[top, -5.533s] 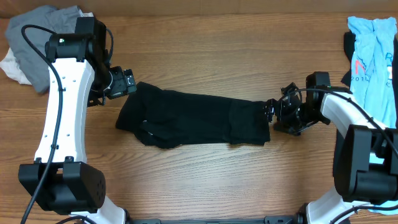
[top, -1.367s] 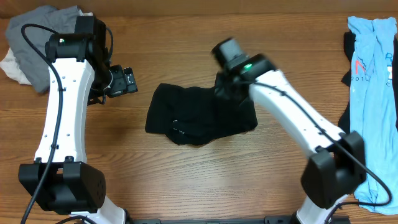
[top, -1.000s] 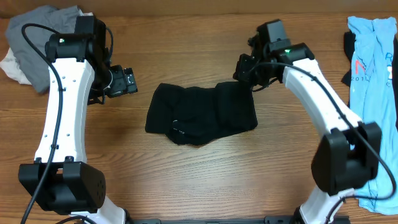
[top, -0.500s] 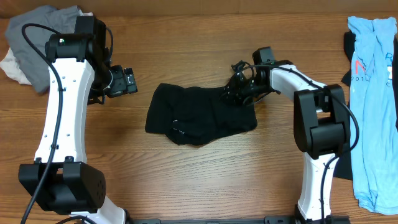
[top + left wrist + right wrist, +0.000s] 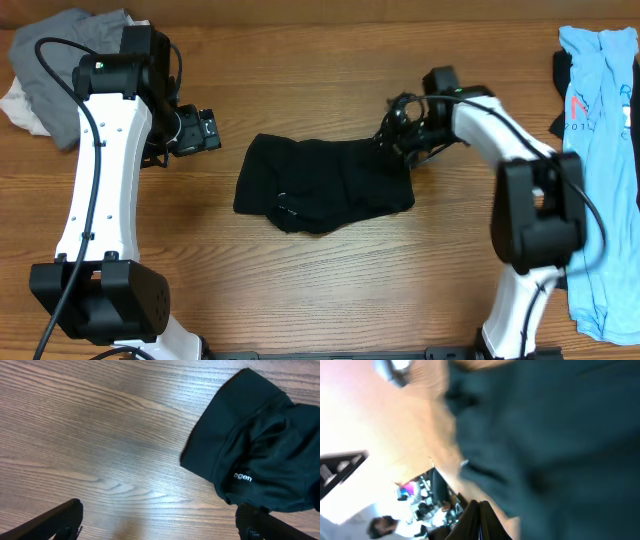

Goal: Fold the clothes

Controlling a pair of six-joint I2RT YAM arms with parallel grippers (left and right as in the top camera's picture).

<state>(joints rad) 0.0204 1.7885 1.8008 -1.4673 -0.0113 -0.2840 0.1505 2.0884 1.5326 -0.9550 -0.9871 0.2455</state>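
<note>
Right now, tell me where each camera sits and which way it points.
Overhead: above the table, facing down; the left gripper, right gripper and black shirt show.
Left wrist: on the left arm, facing down at the table and the shirt's edge; its open fingers show.
Right wrist: blurred, close to dark cloth; its shut fingers show.
Shared: overhead and left wrist both show the shirt.

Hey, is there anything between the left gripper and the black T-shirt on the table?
Nothing visible. Only bare wooden table lies between the open left gripper and the near edge of the black T-shirt. The grey clothes pile sits behind that arm, out of the path.
</note>
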